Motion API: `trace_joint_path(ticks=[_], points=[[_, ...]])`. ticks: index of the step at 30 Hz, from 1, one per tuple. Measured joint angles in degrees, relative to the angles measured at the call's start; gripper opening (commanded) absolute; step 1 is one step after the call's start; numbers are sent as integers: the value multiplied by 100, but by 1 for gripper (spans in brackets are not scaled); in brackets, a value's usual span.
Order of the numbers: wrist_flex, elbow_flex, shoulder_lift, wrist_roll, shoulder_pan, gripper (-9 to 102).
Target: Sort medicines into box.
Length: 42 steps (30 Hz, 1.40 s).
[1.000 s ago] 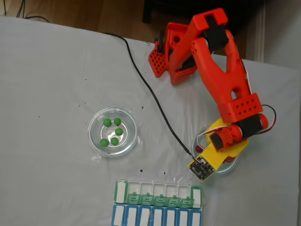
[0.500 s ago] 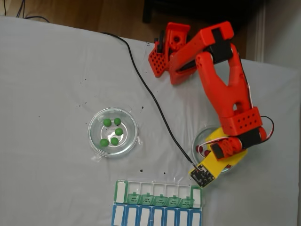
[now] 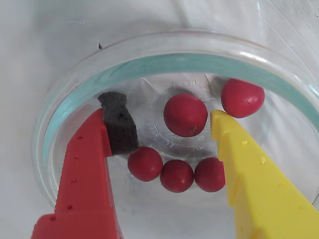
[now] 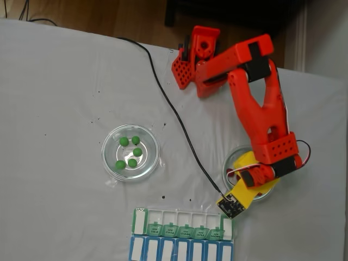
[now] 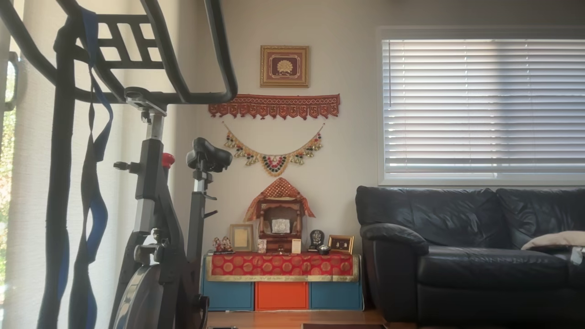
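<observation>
In the wrist view, my gripper is open and low inside a round glass dish. Its red finger with a black foam pad is on the left and its yellow finger on the right. Several dark red medicines lie in the dish. One sits between the fingers, three line up closer to the camera, and one lies past the yellow tip. In the fixed view, several green medicines lie in a second dish. The box sits at the bottom edge with its green lids flipped open.
In the fixed view, the red arm reaches from its base down over the right-hand dish. A black cable crosses the white cloth to the wrist. A blue-framed organiser row lies just below the box. Black specks dot the cloth.
The arm has stretched out and lowered over the right-hand dish. The wrist and its camera board have shifted toward the bottom of the fixed view. The green medicines and the box have not moved.
</observation>
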State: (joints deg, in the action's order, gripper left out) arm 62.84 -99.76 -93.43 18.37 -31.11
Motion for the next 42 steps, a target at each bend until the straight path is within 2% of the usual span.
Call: trace_joint_path(ticks=[23, 30, 34, 42], points=[[-132, -35, 53, 88, 132, 24], [-281, -26, 193, 149, 123, 17], [-369, -26, 202, 149, 167, 8], [-369, -18, 237, 149, 114, 2]])
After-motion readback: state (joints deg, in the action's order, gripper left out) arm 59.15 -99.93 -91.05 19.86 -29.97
